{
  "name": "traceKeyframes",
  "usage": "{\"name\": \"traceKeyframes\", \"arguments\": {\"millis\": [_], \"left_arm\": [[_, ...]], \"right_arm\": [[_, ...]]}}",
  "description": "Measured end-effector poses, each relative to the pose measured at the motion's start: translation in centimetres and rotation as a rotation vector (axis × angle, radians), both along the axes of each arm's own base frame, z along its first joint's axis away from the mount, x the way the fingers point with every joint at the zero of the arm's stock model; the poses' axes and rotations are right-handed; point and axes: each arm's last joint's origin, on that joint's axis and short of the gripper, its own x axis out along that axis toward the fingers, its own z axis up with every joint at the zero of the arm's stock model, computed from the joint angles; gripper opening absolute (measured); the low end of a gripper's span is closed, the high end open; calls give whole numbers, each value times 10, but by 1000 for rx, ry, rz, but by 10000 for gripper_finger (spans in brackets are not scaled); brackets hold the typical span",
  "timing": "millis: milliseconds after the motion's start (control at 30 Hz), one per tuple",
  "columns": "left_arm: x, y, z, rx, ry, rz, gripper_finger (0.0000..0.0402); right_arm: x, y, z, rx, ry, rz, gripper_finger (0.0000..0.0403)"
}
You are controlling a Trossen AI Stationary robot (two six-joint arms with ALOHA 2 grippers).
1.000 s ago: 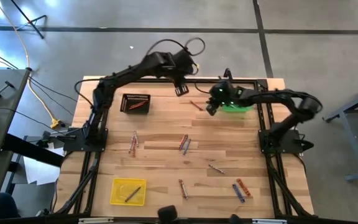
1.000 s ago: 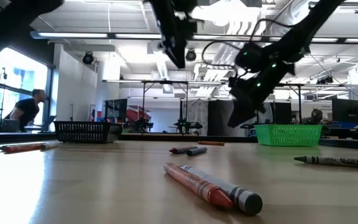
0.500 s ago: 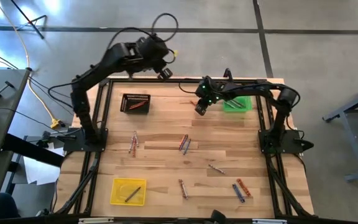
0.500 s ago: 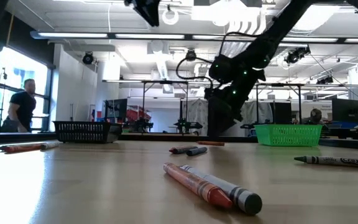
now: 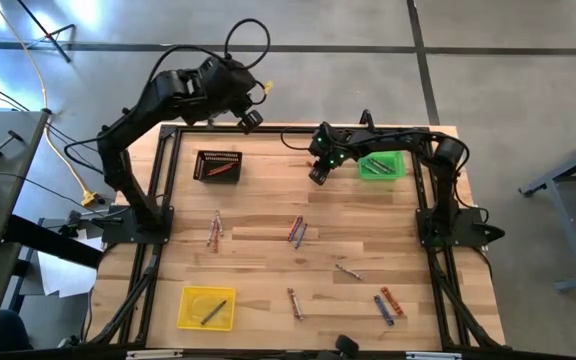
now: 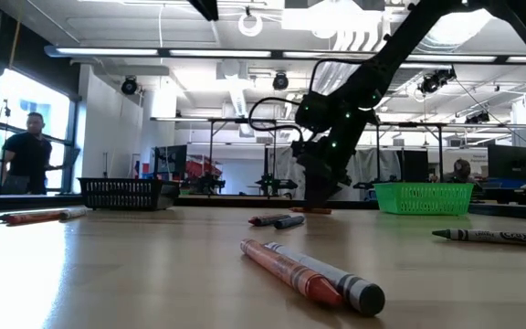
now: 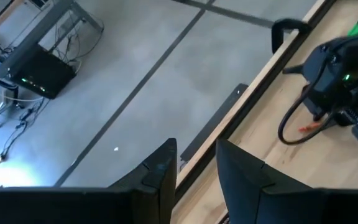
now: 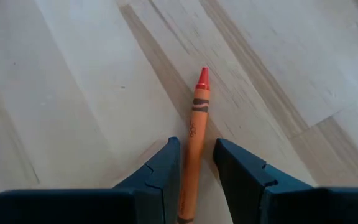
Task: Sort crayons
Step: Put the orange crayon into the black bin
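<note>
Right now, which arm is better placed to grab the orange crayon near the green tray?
Right. The right gripper is down at the table with the orange crayon lying between its open fingers, beside the green tray. The left gripper hangs past the table's far edge, over the floor.

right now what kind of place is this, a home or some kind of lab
Most likely a robotics lab or workshop, not a home: bare concrete floor around the wooden table, exposed ceiling ducts and strip lights, and further metal frame rigs in the room behind.
</note>
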Motion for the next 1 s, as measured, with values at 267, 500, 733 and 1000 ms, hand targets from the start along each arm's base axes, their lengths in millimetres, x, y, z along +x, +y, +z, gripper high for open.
{"name": "traceKeyframes", "arguments": {"millis": [267,500,733,1000], "left_arm": [[-2,-1,-1,-12,13,10,101],[-4,-2,-3,-35,15,32,101],[-9,-4,-7,-70,44,62,101],[-14,-5,-10,-100,81,94,101]], "right_arm": [[0,3,-2,-2,21,1,79],[-2,4,-4,-2,50,27,9],[-6,4,0,11,60,55,4],[-19,-4,16,48,27,57,2]]}}
